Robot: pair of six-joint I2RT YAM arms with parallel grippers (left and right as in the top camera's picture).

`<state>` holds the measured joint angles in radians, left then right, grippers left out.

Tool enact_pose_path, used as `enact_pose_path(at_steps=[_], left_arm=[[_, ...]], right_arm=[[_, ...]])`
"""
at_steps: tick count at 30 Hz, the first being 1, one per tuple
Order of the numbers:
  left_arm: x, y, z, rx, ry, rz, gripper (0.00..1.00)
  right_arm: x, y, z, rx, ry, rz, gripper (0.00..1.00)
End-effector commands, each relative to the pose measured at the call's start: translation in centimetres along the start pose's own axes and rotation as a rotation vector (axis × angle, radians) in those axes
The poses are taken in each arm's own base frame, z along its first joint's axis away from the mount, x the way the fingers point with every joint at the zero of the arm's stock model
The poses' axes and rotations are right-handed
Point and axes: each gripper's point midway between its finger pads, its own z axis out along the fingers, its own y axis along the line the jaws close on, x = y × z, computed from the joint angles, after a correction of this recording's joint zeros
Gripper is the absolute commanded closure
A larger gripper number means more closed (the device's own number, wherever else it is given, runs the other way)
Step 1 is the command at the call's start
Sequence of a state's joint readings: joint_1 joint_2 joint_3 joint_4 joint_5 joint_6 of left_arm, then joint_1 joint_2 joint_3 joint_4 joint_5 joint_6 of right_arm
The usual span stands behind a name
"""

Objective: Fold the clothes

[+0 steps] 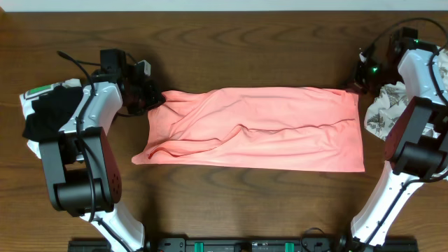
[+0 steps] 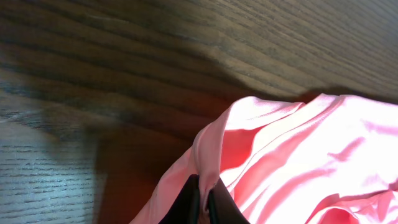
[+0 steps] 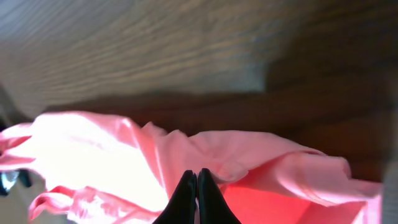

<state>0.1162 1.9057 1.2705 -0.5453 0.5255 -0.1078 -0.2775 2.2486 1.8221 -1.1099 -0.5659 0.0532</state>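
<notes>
Salmon-pink soft-fabric T-shirt (image 1: 266, 129) lies as a long band across the middle of the dark wood-grain worktop (image 1: 231, 42), long axis running left to right.

Left pincer (image 1: 155, 100) sits at the far left corner. The left wrist view shows it pressed together (image 2: 204, 202) with a pleat of pink cloth nipped between the tips. Right pincer (image 1: 355, 85) sits at the far right corner. Its tips are pressed together (image 3: 198, 193) and the cloth bunches at them, so it appears to be pinching the hem.

Step in hand, as I judge it: bring the far edge over toward the near edge.
- Raise both corners together and level.
- Keep the edge between them lightly taut so the band does not sag or twist.
- The left end is rumpled and a ridge runs along the middle. Tension should flatten both before laying down.
- Match edge to edge, then release.

Room: bare wood lies beyond the far edge and in front of the near edge, between the arm bases. White leaf-print garment (image 1: 381, 112) sits just beside the right end. Black-and-white bundle of cloth (image 1: 49, 108) sits at the left, by the left arm. Keep sweeps clear of both.
</notes>
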Motion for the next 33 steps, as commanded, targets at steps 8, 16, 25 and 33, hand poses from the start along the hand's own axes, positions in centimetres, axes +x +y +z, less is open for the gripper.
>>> enact_pose_path(at_steps=[8, 16, 25, 33], left_arm=[[1.3, -1.8, -0.9, 0.087, 0.055, -0.026, 0.94], [1.4, -0.8, -3.4, 0.075, 0.042, -0.085, 0.94], [3.3, -0.1, -4.5, 0.059, 0.106, -0.154, 0.94], [3.4, 0.1, -4.6, 0.054, 0.109, -0.156, 0.94]], right_arm=[[2.1, 2.1, -1.3, -0.097, 0.057, -0.060, 0.99], [3.9, 1.7, -1.8, -0.101, 0.126, -0.028, 0.99], [6.0, 1.8, -2.2, -0.111, 0.201, -0.054, 0.99], [6.3, 0.6, -2.9, -0.094, 0.211, -0.041, 0.99]])
